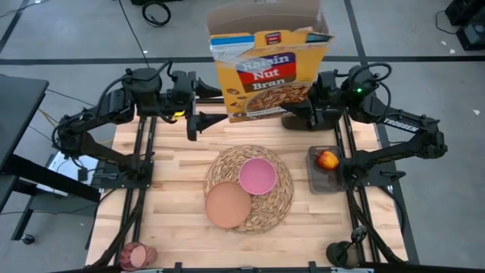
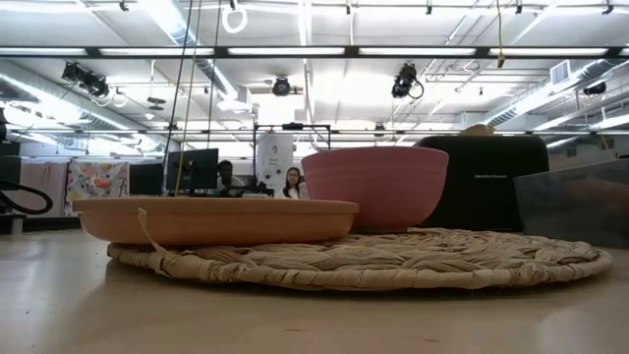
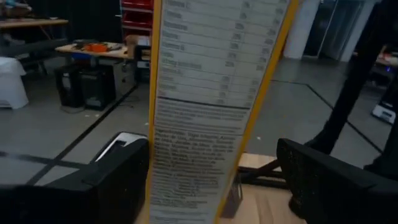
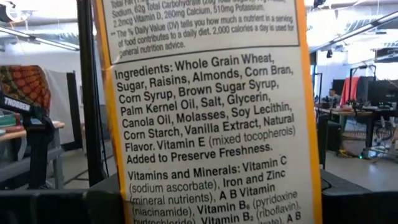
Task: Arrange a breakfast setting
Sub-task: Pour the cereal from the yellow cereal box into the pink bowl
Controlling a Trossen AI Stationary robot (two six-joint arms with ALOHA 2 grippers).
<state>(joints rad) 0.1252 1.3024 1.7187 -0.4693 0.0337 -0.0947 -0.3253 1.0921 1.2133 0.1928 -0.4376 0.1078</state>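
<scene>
While both arms were raised behind the placemat (image 1: 248,188), the cereal box was held up:
left gripper (image 1: 194,124): fingers apart, flanking cereal box (image 1: 267,72)
right gripper (image 1: 297,121): closed on cereal box
apple (image 1: 327,160): right of placemat, nearest right arm

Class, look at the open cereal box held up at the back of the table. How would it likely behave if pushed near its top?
The cereal box is tall and narrow and held near its lower end, so a high push would probably tip it rather than slide it. Its top flaps are open, so contents might spill. Thin cardboard walls likely flex under a squeeze.
</scene>
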